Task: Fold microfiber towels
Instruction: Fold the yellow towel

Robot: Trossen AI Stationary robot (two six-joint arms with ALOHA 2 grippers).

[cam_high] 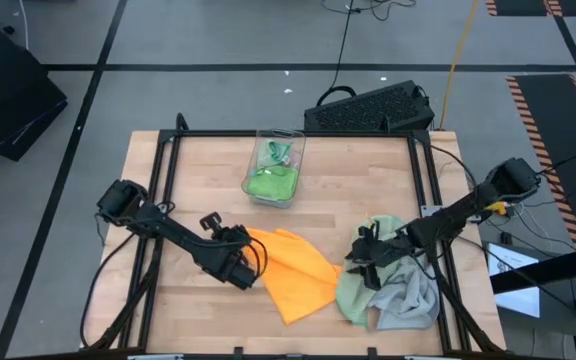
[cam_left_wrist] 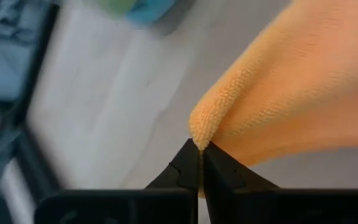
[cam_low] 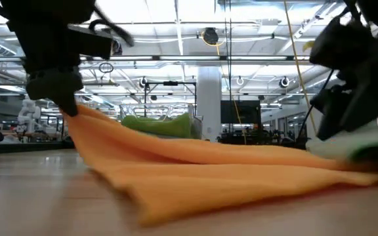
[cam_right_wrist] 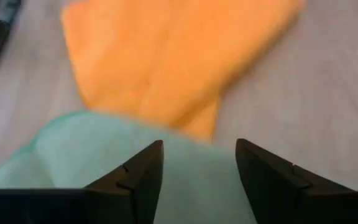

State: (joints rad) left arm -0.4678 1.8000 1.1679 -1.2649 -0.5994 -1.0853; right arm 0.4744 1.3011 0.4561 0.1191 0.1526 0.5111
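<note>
Under the right gripper [cam_high: 364, 262], sage green towel [cam_right_wrist: 104, 155] partly hidden.

A bin [cam_high: 275, 166] sits at the table's [cam_high: 368, 170] far centre with a towel [cam_high: 271, 183] in it. Nearer, a spread towel [cam_high: 298, 270] lies centre; a towel heap [cam_high: 393, 290] lies just right, touching it.

the clear plastic bin [cam_high: 275, 166] holds bright green cloth, its shape too small to make out. the sage green towel [cam_right_wrist: 135, 180] is blurred and cut off at the frame's lower edge.
</note>
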